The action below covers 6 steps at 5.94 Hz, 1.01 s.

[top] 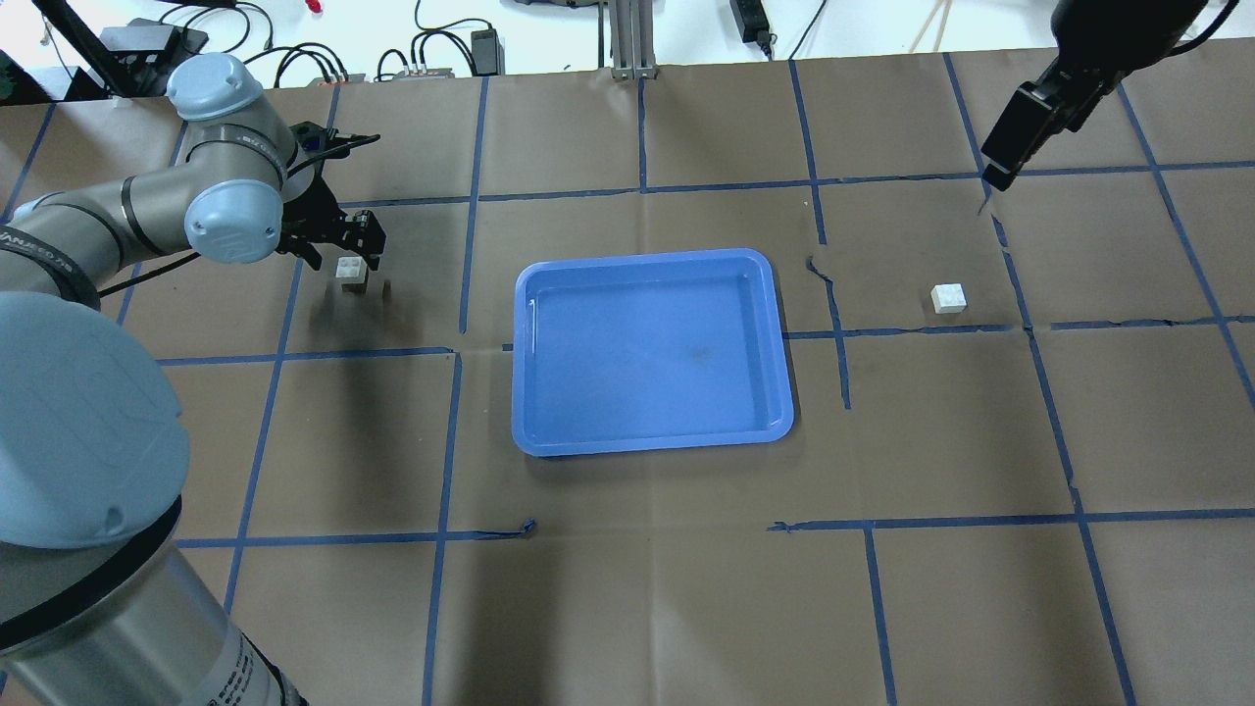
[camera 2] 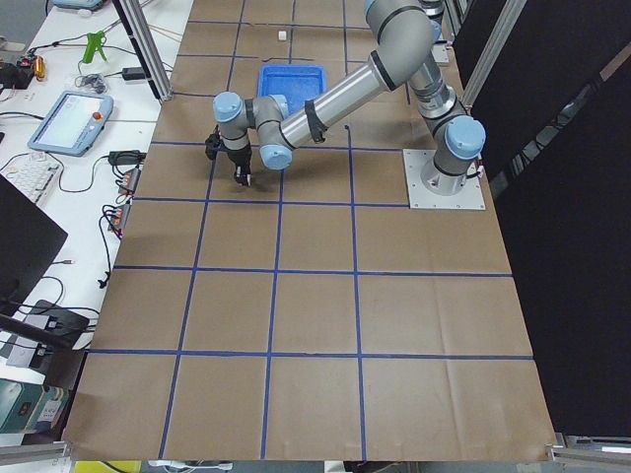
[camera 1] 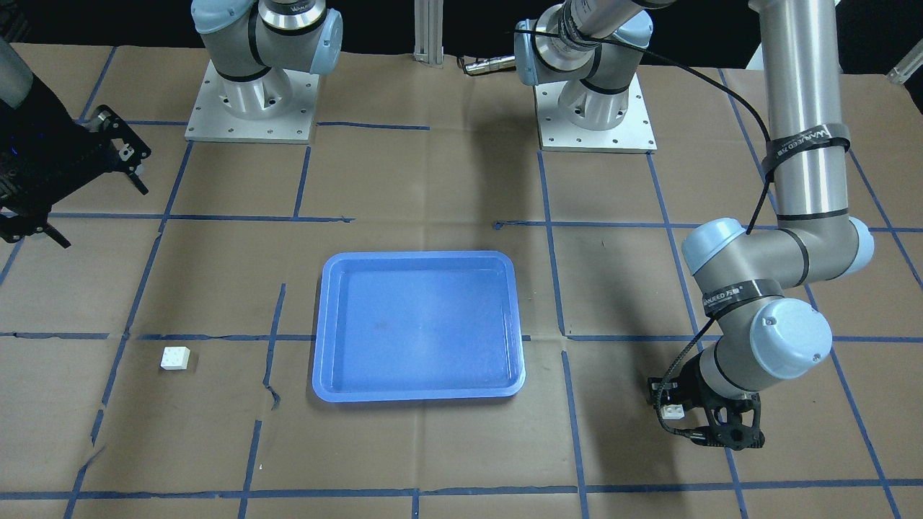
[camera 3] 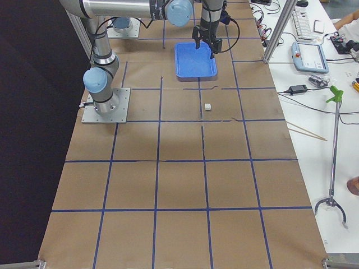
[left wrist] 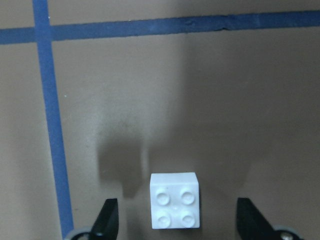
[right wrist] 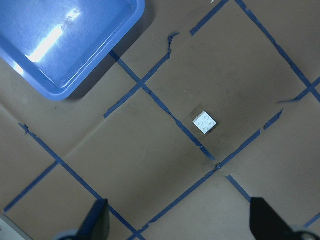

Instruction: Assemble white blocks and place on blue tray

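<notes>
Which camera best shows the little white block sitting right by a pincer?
The left wrist view: the white block is close up, four studs showing, inside the open left pincer. Overhead and front views show only a speck; the side views do not show it clearly.

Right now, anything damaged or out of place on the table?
Only the blue tape line: it is torn and crooked between the blue tray and the loose white block. Tray and block look intact.

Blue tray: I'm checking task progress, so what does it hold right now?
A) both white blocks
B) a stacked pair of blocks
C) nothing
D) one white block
C: the blue tray is bare; one white block lies on the table off one end, the other white block off the opposite end.
</notes>
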Each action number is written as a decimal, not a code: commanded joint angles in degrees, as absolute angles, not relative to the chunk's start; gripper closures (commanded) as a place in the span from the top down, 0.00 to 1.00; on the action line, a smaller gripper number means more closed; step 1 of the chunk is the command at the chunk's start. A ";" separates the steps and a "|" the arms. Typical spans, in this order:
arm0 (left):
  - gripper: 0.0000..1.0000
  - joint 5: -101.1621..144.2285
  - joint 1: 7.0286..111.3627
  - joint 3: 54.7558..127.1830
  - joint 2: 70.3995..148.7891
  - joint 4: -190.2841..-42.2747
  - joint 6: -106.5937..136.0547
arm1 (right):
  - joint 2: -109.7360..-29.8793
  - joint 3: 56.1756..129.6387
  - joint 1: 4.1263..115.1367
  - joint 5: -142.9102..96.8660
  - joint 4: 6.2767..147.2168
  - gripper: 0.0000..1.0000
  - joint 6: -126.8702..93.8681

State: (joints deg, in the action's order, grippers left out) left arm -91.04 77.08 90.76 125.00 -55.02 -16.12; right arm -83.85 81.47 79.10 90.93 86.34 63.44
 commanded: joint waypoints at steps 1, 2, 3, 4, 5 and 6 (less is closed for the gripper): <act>0.13 -91.05 77.08 90.79 124.46 -55.11 -19.83 | -82.54 81.56 74.99 91.05 86.22 1.00 83.75; 0.12 -91.05 77.95 90.97 122.45 -55.72 -25.26 | -79.75 82.00 73.06 90.88 86.74 1.00 94.20; 0.13 -90.88 79.70 90.97 120.08 -56.77 -35.49 | -76.50 82.00 71.04 89.05 88.58 1.00 101.79; 0.13 -90.97 84.15 90.79 117.88 -58.95 -44.90 | -74.20 82.09 70.49 81.90 89.99 1.00 109.00; 0.13 -91.14 89.33 90.79 116.47 -61.32 -51.61 | -72.44 82.09 70.40 80.61 90.96 1.00 114.21; 0.14 -91.06 93.56 90.88 116.02 -63.26 -59.77 | -70.07 82.18 69.01 75.98 91.75 1.00 117.74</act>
